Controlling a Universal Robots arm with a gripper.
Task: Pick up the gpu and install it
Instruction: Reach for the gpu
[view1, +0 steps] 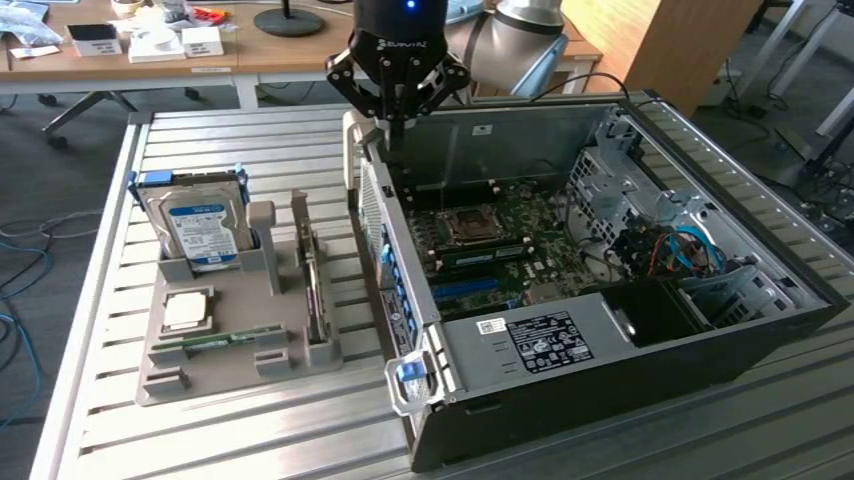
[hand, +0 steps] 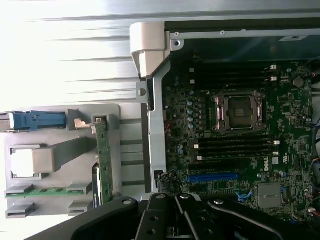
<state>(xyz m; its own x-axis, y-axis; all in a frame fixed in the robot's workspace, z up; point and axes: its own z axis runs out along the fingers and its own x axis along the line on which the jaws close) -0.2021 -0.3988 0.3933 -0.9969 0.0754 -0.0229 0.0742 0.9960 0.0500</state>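
Observation:
The gpu (view1: 312, 272) stands on edge in a slot of the grey holder (view1: 227, 375) on the slatted table, at the exterior view's left of the open computer case (view1: 641, 330). In the wrist view the gpu (hand: 102, 160) appears as a thin greenish board beside the case wall. My gripper (view1: 395, 138) hangs above the far corner of the case, over its side wall, with its fingers shut and nothing between them. It is well apart from the gpu. The gripper (hand: 178, 201) looks down on the motherboard (hand: 235, 130) and its blue slot (hand: 212, 176).
The holder also carries a silver blue-labelled hard drive (view1: 200, 228), a square processor (view1: 187, 310) and a green RAM stick (view1: 220, 340). Inside the case lie a processor socket (view1: 470, 228), cables (view1: 674, 250) and a power supply (view1: 534, 340). A desk with clutter (view1: 147, 45) stands behind.

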